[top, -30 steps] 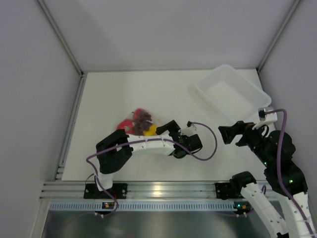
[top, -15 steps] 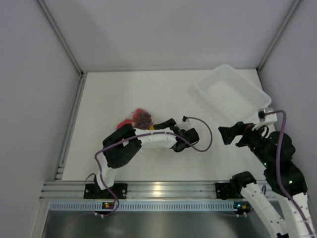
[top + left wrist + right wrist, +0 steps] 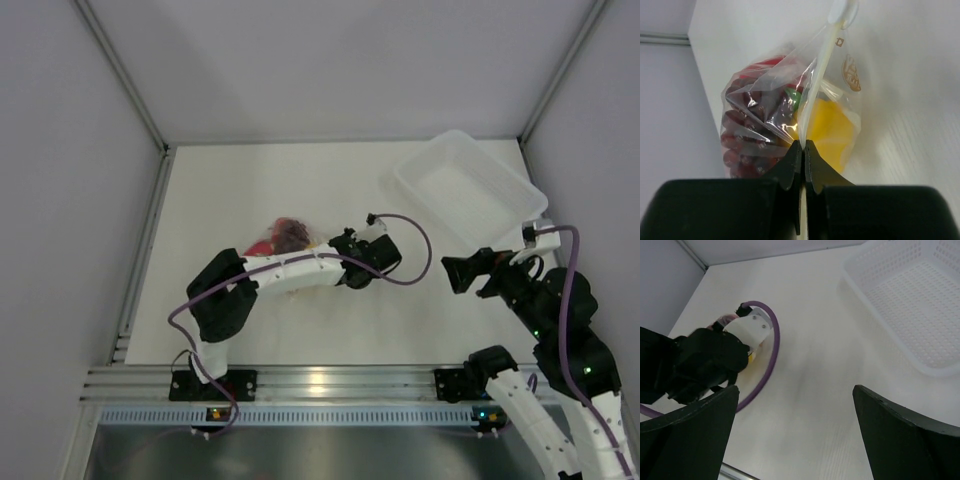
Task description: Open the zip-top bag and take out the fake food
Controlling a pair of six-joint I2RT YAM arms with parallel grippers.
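**Bag pinched at the zip edge, nothing out yet**

My left gripper point(image 3: 803, 145) is closed right down on the near end of the zip strip point(image 3: 822, 75). The jaws are pressed together with only the thin plastic edge between them. From there the strip runs away from me to a white tab point(image 3: 842, 12) at its far end, and along the length I can see it looks sealed.

The zip-top bag point(image 3: 775, 100) is full. The dark grape bunch point(image 3: 745, 135) bulges on one side of the strip and the yellow pepper point(image 3: 827, 127) on the other. A green leaf point(image 3: 795, 97) and something red point(image 3: 762, 65) show further in. All the fake food I can make out is inside. From above, the bag point(image 3: 285, 237) sits left of centre on the white table point(image 3: 300, 180).

My right gripper point(image 3: 795, 390) hangs wide open with nothing in it, well apart from the bag, facing my left wrist. Beyond it the white perforated tray point(image 3: 910, 295) stands at the far right, with no pieces in it that I can see.

So I judge I have a first hold and little more. The opening and the removal of every piece are left to do
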